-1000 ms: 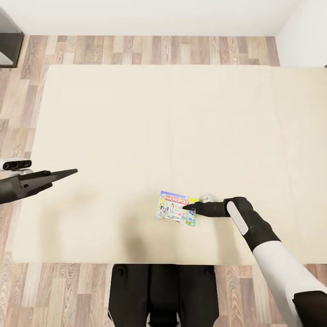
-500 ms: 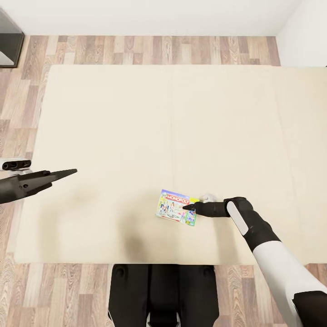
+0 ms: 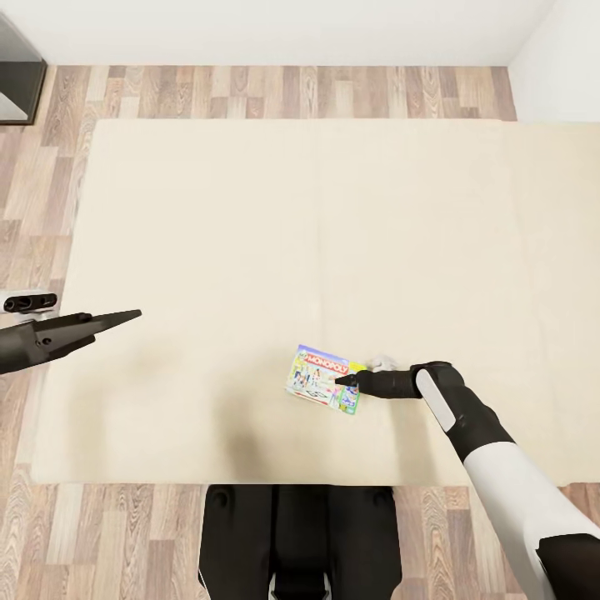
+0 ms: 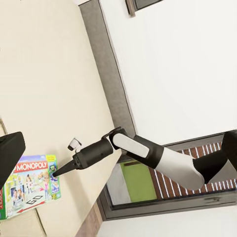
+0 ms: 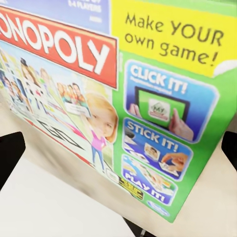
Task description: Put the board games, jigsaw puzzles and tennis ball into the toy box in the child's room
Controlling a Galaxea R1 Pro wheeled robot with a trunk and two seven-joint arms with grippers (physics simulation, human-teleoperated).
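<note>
The flat multicoloured Monopoly board game box (image 3: 325, 391) lies near the front edge of the large cream-beige bed (image 3: 250, 217), apparently with one corner tilted slightly off the mattress. The right claw (image 3: 343, 381) has its dark tips at the box's right-hand edge; in the right wrist view the box (image 5: 118, 94) lies between the two black fingertips (image 5: 9, 153), with the claw open and its fingers wide apart over the box. The left claw (image 3: 125, 317) hangs over the left part of the bed with its fingers apart, holding nothing, well apart from the box. Risks, as judged: the open claw has no grip yet on the thin, smooth box, which could pivot or slip out when lifted; a fast swing away from the bed would worsen this. If dropped, the box could slide off the near edge onto the wood plank floor (image 3: 250, 92). A small white object (image 3: 381, 362) just behind the right claw is part of the gripper itself. No container is visible; the toy box and its contents cannot be assessed from here.
</note>
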